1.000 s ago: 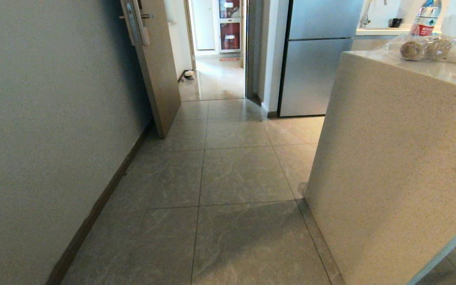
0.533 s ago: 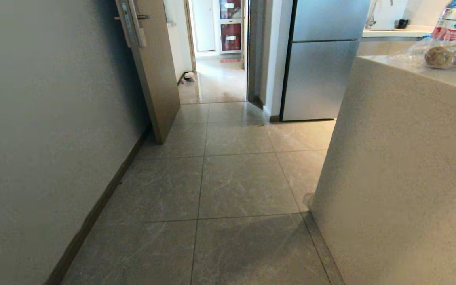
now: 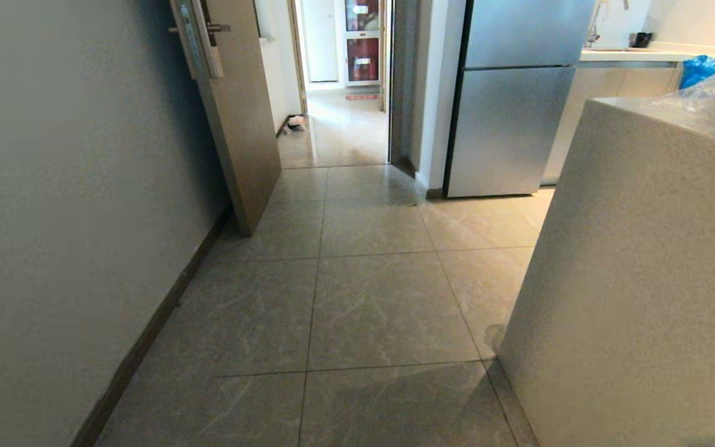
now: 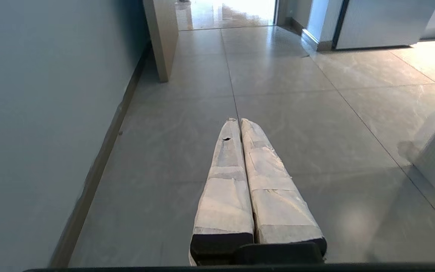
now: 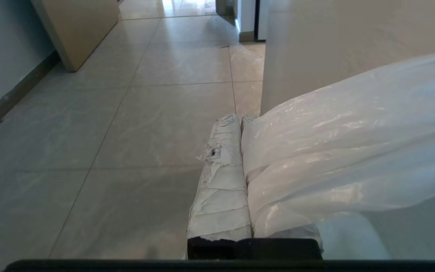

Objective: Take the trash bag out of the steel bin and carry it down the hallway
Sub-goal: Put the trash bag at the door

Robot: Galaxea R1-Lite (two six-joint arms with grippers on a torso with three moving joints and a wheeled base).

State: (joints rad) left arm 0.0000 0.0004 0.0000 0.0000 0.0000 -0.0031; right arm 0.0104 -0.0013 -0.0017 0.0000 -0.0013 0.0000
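The hallway (image 3: 370, 298) runs ahead over large grey-beige floor tiles, with a plain wall (image 3: 53, 217) and dark skirting on the left. On the right stands a pale speckled counter (image 3: 630, 279); wrapped items sit on its tabletop at the far right edge. Farther off, a steel fridge (image 3: 509, 99) stands right of an open tan door (image 3: 239, 118). The trash bag (image 5: 353, 151), thin white plastic, hangs from the right gripper (image 5: 240, 118), whose taped fingers are clamped on it, low beside the counter. The left gripper (image 4: 239, 121) is held out low over the floor, fingers pressed together and empty.
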